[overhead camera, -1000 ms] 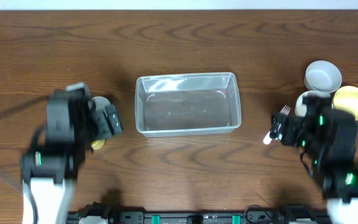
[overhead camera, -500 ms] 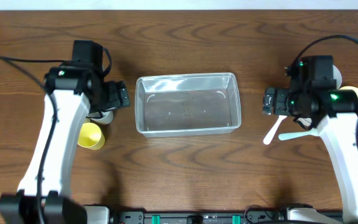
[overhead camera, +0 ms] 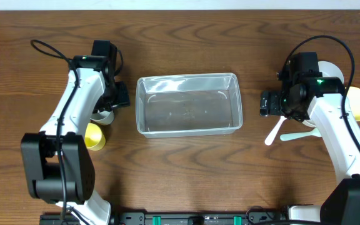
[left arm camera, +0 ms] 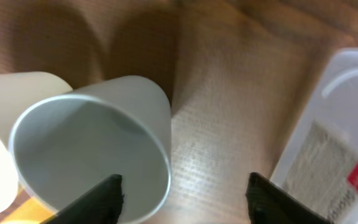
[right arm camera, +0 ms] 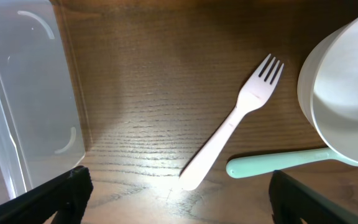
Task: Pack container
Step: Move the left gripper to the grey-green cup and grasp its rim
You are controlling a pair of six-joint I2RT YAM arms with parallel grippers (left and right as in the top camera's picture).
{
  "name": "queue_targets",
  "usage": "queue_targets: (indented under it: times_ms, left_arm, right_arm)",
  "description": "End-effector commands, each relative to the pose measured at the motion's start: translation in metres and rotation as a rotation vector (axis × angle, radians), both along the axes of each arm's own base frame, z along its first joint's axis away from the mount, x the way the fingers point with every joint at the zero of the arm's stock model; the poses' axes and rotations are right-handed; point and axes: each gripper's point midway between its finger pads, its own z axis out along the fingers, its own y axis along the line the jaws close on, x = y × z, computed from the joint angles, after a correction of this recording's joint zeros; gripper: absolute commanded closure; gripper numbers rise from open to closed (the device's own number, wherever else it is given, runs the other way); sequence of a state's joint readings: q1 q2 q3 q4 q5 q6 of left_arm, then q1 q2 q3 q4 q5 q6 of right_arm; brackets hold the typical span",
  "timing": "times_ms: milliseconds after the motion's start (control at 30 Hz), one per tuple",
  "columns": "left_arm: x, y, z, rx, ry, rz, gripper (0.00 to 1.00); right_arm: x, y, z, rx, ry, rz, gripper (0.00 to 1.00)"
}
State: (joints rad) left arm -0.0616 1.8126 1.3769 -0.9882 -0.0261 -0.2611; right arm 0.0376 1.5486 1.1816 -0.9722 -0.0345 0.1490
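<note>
Overhead, container (overhead camera: 187, 104) mid-surface (overhead camera: 186, 162), between both arms. Only up close: left tool (left arm camera: 182, 190) half open at a grey cup (left arm camera: 92, 143) rim (arm-hidden from above), right tool (right arm camera: 179, 186) wide open over a white fork (right arm camera: 235, 121).

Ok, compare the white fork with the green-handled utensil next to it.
Colour: the fork is white, the green-handled utensil pale mint. Pose: the fork lies slanted, the utensil nearly level in the right wrist view. Visibility: the fork shows whole, tines included; the utensil's head is hidden by the white bowl. Both lie flat on the table, unheld.
</note>
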Motion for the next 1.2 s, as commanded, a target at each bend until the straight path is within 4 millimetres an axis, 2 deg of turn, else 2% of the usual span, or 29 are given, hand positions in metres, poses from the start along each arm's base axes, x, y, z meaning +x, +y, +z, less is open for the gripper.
queue_targets:
  times_ms: [0,67,167,533,967,1167]
  left_arm:
    - [0.006,0.003,0.003,0.020,-0.019,-0.008,0.54]
    - [0.007,0.003,0.003,0.019,-0.022,-0.008,0.63]
    - [0.007,0.003,0.003,0.020,-0.022,-0.008,0.68]
    - [0.000,0.012,-0.003,0.073,0.000,-0.005,0.66]
    - [-0.003,0.012,-0.014,0.075,0.024,-0.006,0.66]
    - [-0.005,0.012,-0.022,0.076,0.048,-0.006,0.72]
  right_arm:
    - [0.003,0.000,0.004,0.007,-0.009,0.001,0.09]
    - [0.002,0.000,0.003,0.006,-0.006,0.001,0.09]
    - [0.002,0.000,0.003,0.007,-0.003,0.001,0.09]
    - [0.000,0.000,0.003,0.006,0.003,0.001,0.10]
    - [-0.003,0.000,0.002,0.006,0.015,0.001,0.10]
    - [-0.004,0.000,0.002,0.006,0.019,0.001,0.11]
